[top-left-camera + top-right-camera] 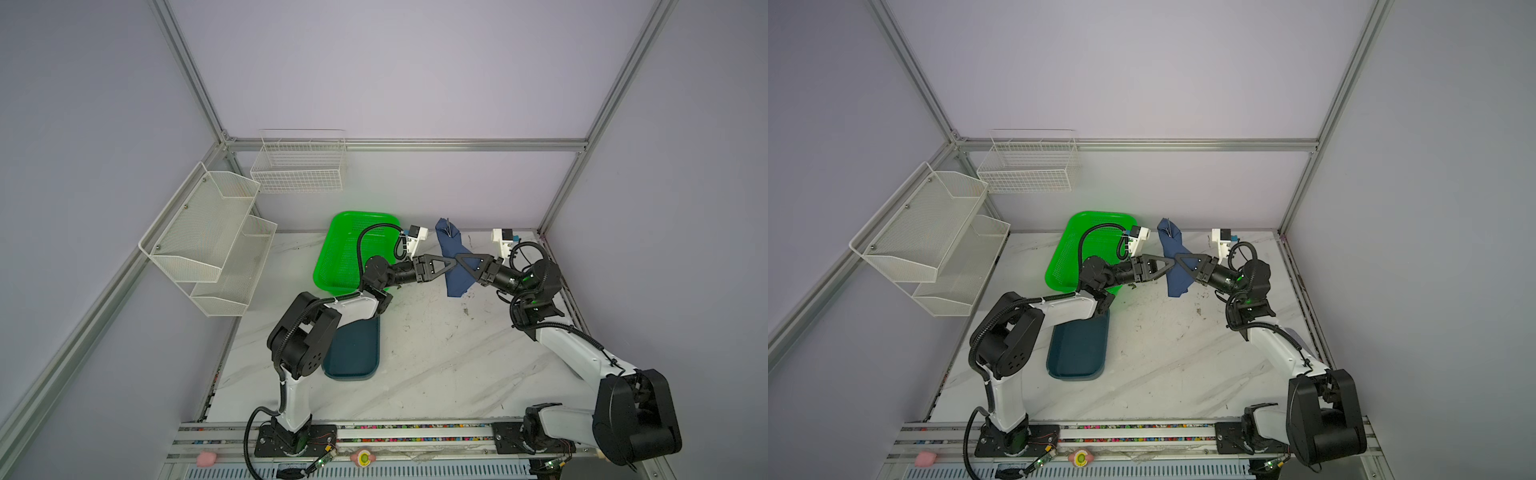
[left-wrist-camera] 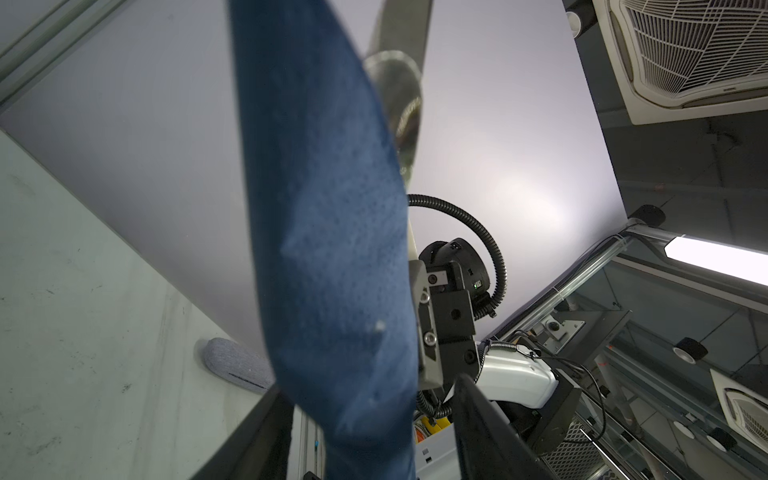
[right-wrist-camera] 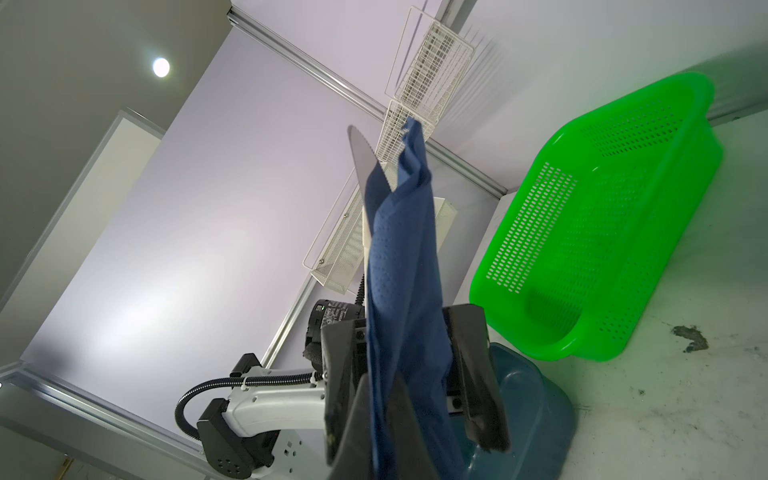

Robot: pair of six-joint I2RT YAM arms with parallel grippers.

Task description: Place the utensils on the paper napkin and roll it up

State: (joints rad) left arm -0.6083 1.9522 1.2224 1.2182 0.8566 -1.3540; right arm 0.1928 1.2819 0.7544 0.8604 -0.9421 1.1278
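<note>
In mid-air, right jaws clench the paper napkin [image 1: 458,282]; left jaws straddle it, parted.

1. The tabletop [image 1: 436,374] carries the basket [image 1: 332,266] at its rear, left of centre.
2. The tray [image 1: 353,357] lies on the tabletop just in front of the basket, partly under the left arm.
3. The paper napkin [image 1: 450,245] stands nearly upright over the rear of the tabletop, right of the basket.
4. The right gripper [image 1: 459,258] meets the napkin's middle from the right, jaws clamped on it.
5. The left gripper [image 1: 451,262] meets it from the left, jaws standing either side of it.
6. The knife [image 3: 360,160] projects from the napkin's upper end.
7. The tiered shelf [image 1: 208,232] hangs on the left wall. The wire rack [image 1: 299,166] hangs on the rear wall, behind the basket.
</note>
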